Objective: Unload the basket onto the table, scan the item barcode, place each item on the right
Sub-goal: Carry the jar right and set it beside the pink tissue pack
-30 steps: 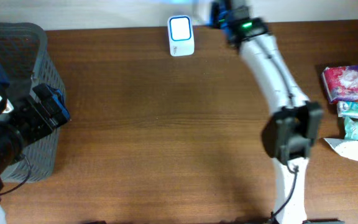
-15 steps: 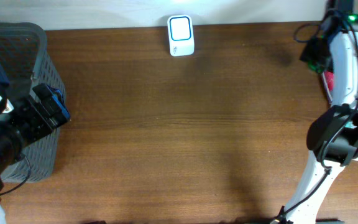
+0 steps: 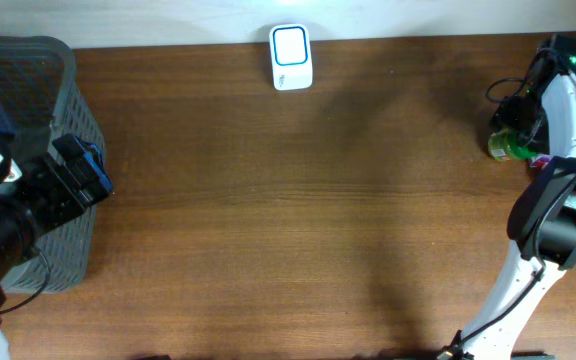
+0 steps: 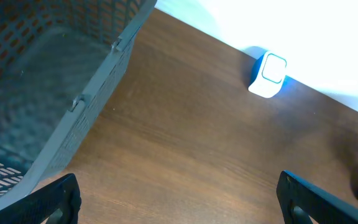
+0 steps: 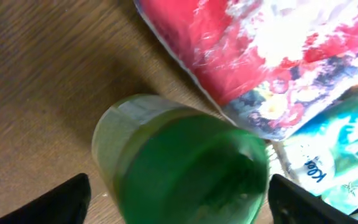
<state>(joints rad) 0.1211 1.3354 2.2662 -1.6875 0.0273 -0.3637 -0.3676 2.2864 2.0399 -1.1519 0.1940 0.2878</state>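
Note:
A green bottle [image 3: 508,147] stands on the table at the far right, next to the pile of packets. From the right wrist it shows from above [image 5: 185,168], between the fingers of my right gripper [image 5: 173,202], which is open, with a sliver of gap on each side. The white scanner [image 3: 291,57] with its blue-lit window sits at the table's back edge, also seen from the left wrist [image 4: 268,74]. My left gripper [image 4: 179,208] hangs open over bare wood beside the basket, holding nothing.
A grey mesh basket [image 3: 28,80] stands at the left edge, its wall close to the left gripper [image 4: 86,93]. A red-and-white packet [image 5: 260,56] and a teal packet [image 5: 328,162] lie just beyond the bottle.
The right arm swung from beside the scanner to the table's right edge. The green bottle now stands there, and the right jaws have spread wider. The left arm has not moved.

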